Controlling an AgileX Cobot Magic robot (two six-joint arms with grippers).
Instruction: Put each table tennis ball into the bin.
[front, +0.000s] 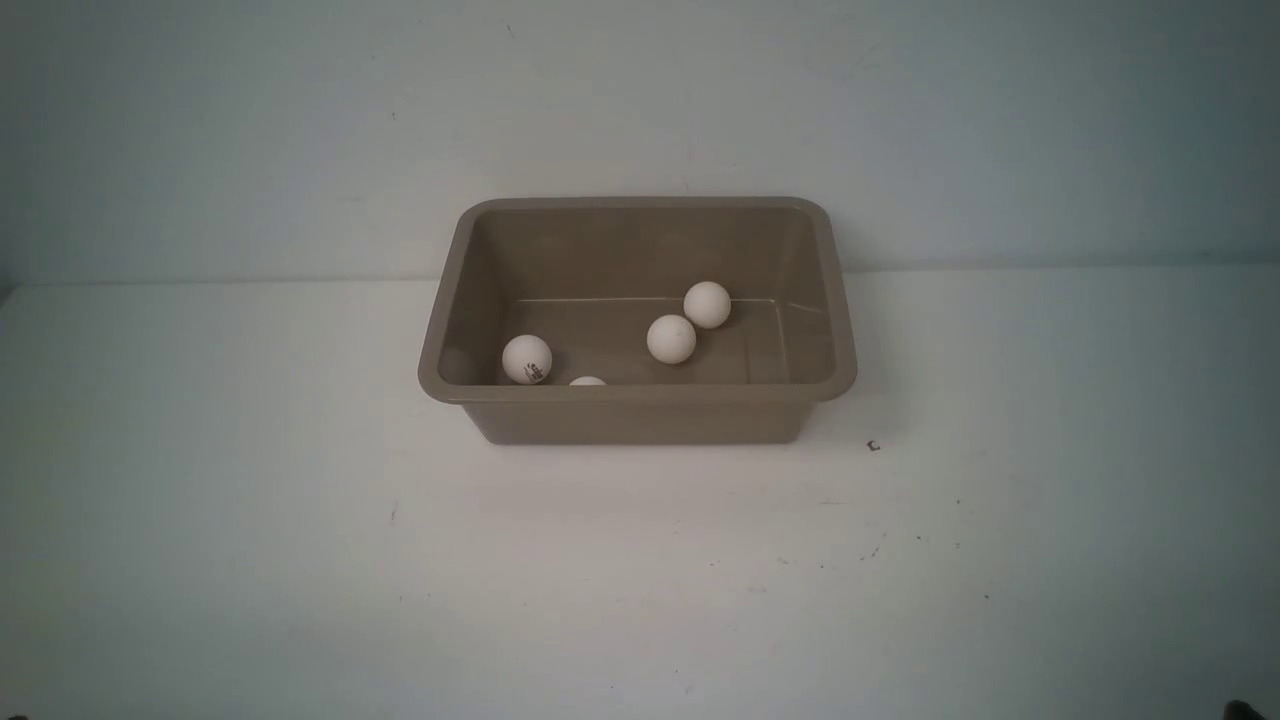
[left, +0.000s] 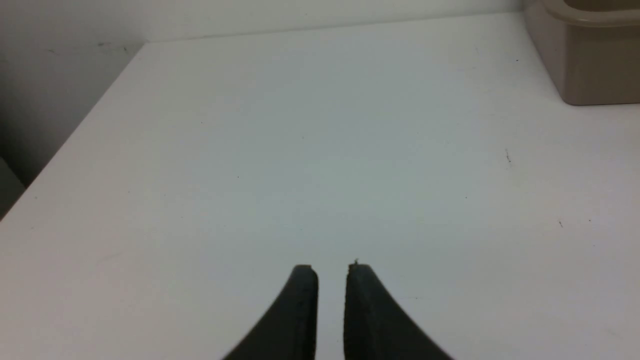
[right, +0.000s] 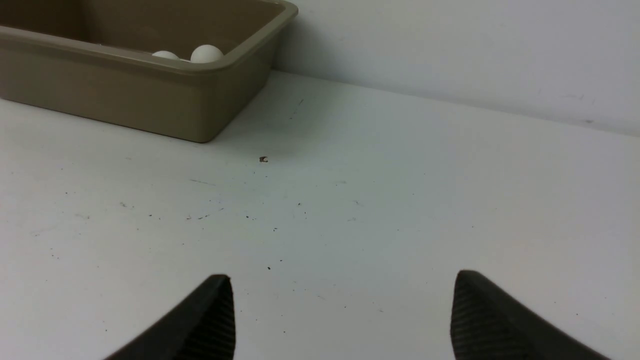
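Up front, the bin (front: 640, 410) sits mid-table against the far wall, with all four table tennis balls (front: 671, 338) inside: one at its near-left corner, one half hidden behind the near rim, and two touching near the centre. Neither arm shows in this view. From the left wrist, the left gripper (left: 331, 270) hangs over bare table (left: 300, 150), jaws nearly together and empty. From the right wrist, the right gripper (right: 342, 282) has its jaws spread wide, holding nothing, well apart from the bin.
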